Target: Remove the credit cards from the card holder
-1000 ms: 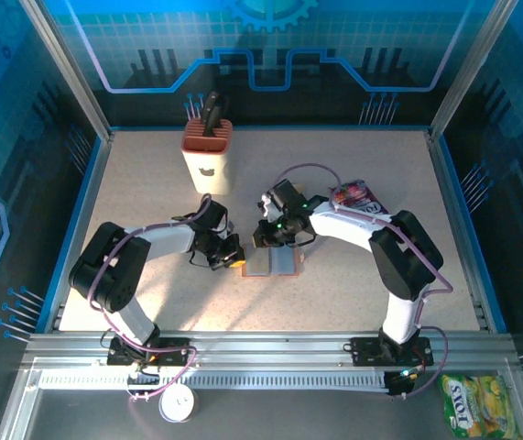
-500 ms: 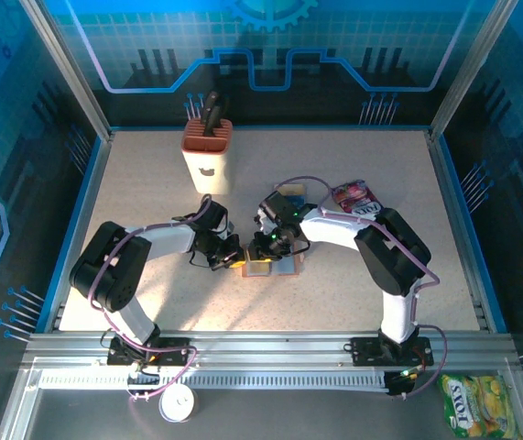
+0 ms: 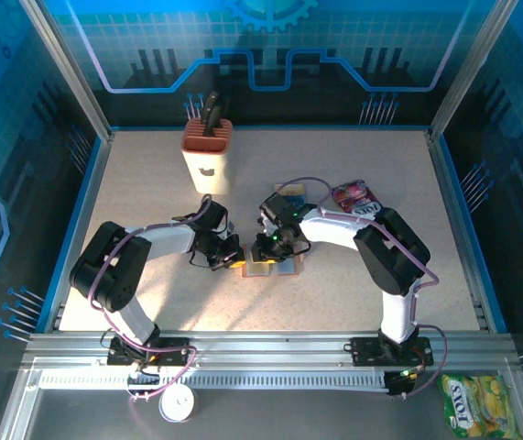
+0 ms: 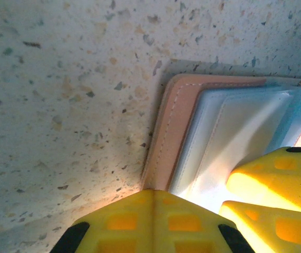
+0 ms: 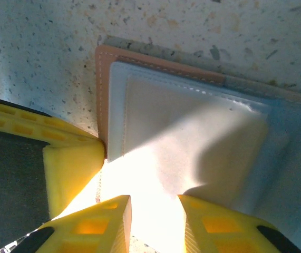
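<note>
We've got the card holder [image 3: 275, 268] lying open and flat in the middle of the table [image 3: 151, 192], with both arms right on it. The left gripper [image 4: 153, 203], fingers pressed tight together, pins the brown left edge down. The right gripper [image 5: 154, 204] sits low over the pale pocket [image 5: 187, 132], jaws a narrow gap apart, with nothing we can make out between them. Glare hides any credit cards in there. To do this well, we'd press that pin firmly, catch a card's exposed edge at the pocket mouth, pinch, and draw it along the slot rather than upward.
</note>
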You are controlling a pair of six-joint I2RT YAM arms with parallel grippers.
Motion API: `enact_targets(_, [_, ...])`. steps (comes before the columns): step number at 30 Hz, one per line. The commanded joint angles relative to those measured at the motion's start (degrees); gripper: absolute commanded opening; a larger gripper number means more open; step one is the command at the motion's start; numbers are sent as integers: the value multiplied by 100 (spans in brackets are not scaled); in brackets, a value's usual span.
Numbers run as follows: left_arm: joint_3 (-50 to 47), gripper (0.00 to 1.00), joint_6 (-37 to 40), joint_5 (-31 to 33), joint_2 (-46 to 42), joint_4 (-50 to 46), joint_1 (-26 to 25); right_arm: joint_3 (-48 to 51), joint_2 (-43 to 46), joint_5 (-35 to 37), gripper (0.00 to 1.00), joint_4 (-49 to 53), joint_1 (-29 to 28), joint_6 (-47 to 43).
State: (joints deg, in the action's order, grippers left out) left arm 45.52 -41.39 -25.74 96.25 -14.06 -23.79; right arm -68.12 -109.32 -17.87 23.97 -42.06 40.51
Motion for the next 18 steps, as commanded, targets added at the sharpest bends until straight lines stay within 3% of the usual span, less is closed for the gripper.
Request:
enact_targets(1, [-69,3,165,157,129,-228,-16,35,26,244,30,357,-21,-60])
enact_targets(18, [5,3,179,229,149,-355,-20,637,350,-253,30,-143,414,-106])
